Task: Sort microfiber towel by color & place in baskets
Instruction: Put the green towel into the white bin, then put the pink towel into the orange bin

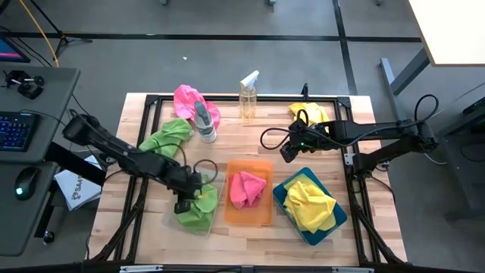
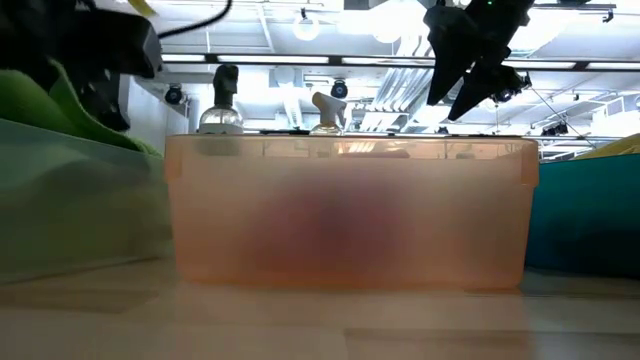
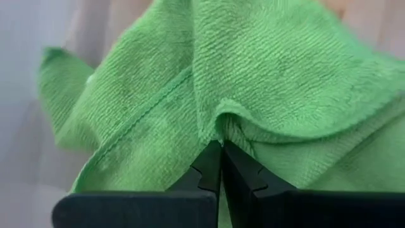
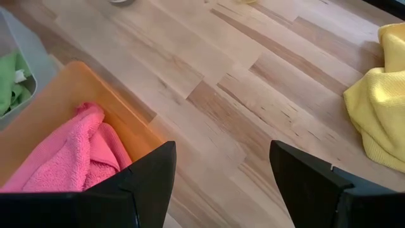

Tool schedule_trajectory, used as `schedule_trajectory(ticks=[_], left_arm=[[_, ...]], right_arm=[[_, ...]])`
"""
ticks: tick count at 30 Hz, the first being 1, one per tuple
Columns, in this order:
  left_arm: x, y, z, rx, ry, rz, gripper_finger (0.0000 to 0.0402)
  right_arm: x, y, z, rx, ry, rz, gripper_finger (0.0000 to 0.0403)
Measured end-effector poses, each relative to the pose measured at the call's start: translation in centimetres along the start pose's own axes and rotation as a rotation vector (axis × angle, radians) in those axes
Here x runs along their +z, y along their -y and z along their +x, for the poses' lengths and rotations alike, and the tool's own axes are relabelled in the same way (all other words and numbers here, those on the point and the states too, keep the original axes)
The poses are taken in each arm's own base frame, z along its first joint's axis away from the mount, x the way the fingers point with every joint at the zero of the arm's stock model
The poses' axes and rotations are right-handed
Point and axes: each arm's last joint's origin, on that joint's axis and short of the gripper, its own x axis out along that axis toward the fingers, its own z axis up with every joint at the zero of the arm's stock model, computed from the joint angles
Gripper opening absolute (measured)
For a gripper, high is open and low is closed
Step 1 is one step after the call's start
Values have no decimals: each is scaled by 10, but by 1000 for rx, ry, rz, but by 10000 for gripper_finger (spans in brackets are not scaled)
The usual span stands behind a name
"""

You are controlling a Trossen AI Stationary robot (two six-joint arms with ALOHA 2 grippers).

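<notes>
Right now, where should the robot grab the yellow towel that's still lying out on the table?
Probably from straight above, pinching a raised fold near the middle of the loose yellow towel. It lies crumpled on the table's far right, so ridges stick up. The right gripper, open, hangs nearest.

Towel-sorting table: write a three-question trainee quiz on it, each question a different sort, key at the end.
1. True or false: the orange basket holds a pink towel.
2. Which gripper is shut on a green towel? A) left gripper B) right gripper C) neither
3. Fill in: the teal basket holds a ____ towel.

Key
1. True. The pink towel lies inside the orange basket.
2. A. The left gripper pinches a fold of the green towel over the clear basket; the right gripper is open above bare table.
3. Yellow.
</notes>
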Motion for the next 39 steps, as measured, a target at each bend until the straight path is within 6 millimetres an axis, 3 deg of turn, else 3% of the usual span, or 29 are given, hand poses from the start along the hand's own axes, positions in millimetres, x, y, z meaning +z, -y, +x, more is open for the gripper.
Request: schedule_trajectory(ticks=[8, 15, 23, 28, 34, 39], left_arm=[[6, -3, 28, 31, -70, 47, 11], [15, -9, 16, -29, -104, -16, 74], [27, -1, -33, -42, -154, 134, 181], [35, -4, -71, 32, -207, 170, 218], [45, -39, -129, 380, -2, -38, 223], [34, -78, -183, 521, 311, -310, 223]], right_arm=[[0, 0, 0, -2, 3, 3, 252], [0, 0, 0, -2, 3, 3, 252], [0, 0, 0, -2, 2, 1, 252], [0, 0, 0, -2, 2, 1, 252], [0, 0, 0, -2, 2, 2, 252], [0, 0, 0, 1, -2, 22, 252]])
